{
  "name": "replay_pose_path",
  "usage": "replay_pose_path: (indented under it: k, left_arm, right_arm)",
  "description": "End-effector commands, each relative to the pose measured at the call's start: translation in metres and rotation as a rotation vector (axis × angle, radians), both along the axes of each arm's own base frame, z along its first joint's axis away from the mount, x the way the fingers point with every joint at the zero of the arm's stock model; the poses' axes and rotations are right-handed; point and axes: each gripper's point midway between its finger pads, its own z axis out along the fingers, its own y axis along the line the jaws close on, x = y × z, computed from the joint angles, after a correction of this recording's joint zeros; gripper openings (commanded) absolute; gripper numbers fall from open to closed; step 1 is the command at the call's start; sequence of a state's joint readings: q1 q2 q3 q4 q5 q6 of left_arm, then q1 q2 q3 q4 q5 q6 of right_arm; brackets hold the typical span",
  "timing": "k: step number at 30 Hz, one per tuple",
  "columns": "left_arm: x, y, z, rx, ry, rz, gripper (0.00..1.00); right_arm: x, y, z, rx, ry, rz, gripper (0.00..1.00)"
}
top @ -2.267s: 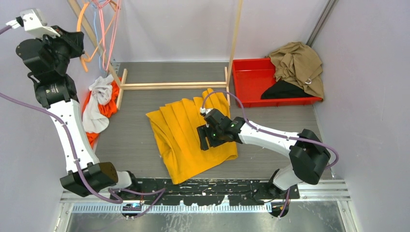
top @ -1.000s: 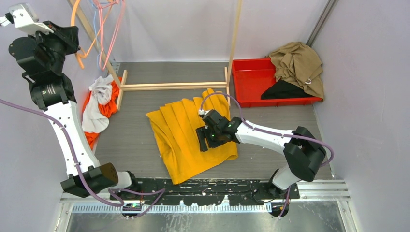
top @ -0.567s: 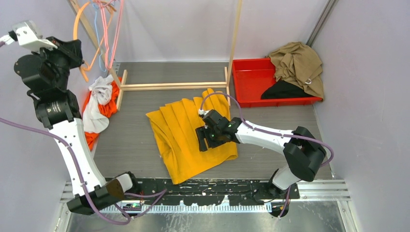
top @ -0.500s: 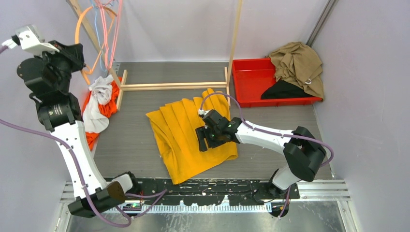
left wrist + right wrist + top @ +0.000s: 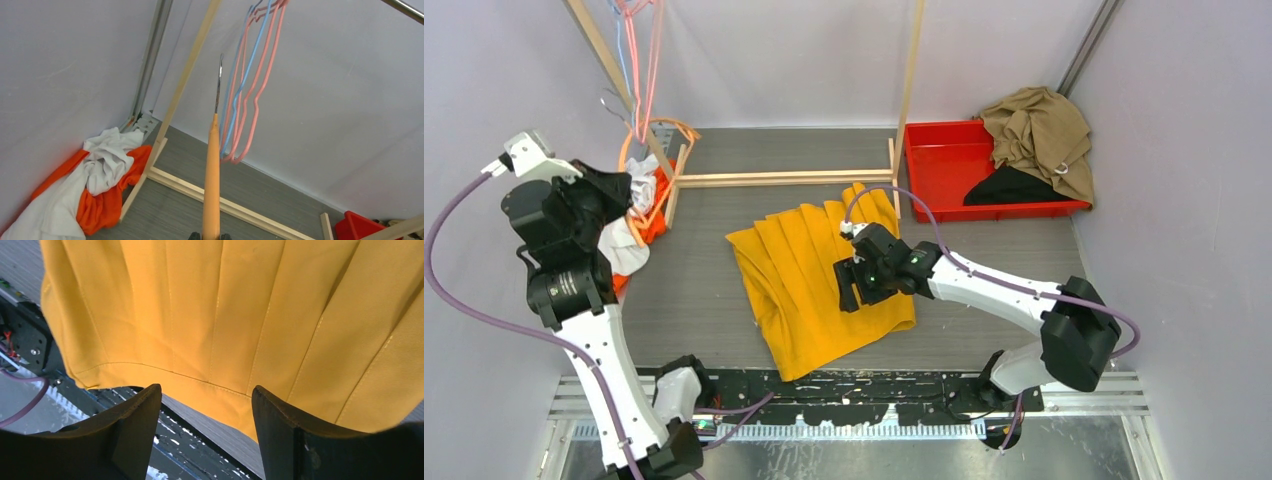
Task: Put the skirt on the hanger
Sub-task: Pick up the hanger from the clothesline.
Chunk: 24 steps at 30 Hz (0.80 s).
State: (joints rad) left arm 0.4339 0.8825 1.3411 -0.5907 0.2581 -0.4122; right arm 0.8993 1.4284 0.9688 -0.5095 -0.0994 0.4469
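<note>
Under the parted right pincer (image 5: 205,392), yellow skirt (image 5: 794,280), flat

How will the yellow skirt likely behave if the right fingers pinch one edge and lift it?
Probably floppy: the skirt lies flat in soft pleats, so it should drape and hang from the pinch. Likely light, being thin fabric. Its stitched edge looks doubled over, so the open right fingers may grip there without slipping much.

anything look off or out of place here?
Tan garment hangs over the far right corner of the red bin instead of lying inside. A white and orange clothes heap sits bunched by the left foot of the wooden rack. The skirt lies spread flat; no damage visible.
</note>
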Motion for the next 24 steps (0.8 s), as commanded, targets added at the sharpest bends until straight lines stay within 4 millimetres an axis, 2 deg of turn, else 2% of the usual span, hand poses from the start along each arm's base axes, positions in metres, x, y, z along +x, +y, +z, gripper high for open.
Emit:
replay_pose_path:
  k: [1, 7, 12, 17, 21, 24]
  left_arm:
    - [-0.022, -0.031, -0.014, -0.070, 0.024, -0.102, 0.00]
    - [-0.039, -0.064, -0.070, -0.209, 0.124, -0.214, 0.00]
    - [-0.055, -0.087, -0.099, -0.301, 0.145, -0.291, 0.00]
    - [-0.066, -0.107, -0.114, -0.357, 0.166, -0.371, 0.00]
    - [-0.072, -0.126, -0.119, -0.395, 0.193, -0.462, 0.00]
    - [-0.076, -0.141, -0.123, -0.405, 0.227, -0.543, 0.00]
  right_arm:
    - [0.003, 0.007, 0.036, 0.064, -0.054, 0.028, 0.72]
    - [-0.001, 0.002, 0.033, 0.032, -0.037, 0.042, 0.72]
    - [-0.003, -0.001, 0.023, 0.004, -0.023, 0.058, 0.72]
    - [-0.001, -0.019, 0.018, -0.067, -0.036, -0.012, 0.71]
    - [-0.021, -0.033, 0.020, -0.092, -0.055, 0.022, 0.71]
    - [-0.036, -0.041, 0.022, -0.163, -0.129, 0.066, 0.76]
